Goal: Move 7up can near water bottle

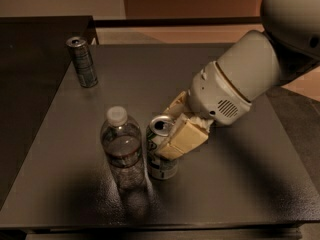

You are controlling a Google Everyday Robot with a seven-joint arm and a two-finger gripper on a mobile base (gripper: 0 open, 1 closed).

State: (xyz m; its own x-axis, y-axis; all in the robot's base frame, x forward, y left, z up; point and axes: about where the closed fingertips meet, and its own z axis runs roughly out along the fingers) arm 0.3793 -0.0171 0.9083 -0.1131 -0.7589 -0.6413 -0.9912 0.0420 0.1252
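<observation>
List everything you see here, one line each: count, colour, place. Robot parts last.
water bottle: one, clear with white cap, upright, front centre of the table.
7up can: one, silvery-white and green, upright, close beside the water bottle.
slim can: one, dark silver, upright, far corner of the table.
table: one, dark grey, fills the view.
side surface: one, dark, adjoining the slim can's side.
gripper: one, beige fingers, opening around the 7up can.
arm: one, white, reaching in from the upper corner.
</observation>
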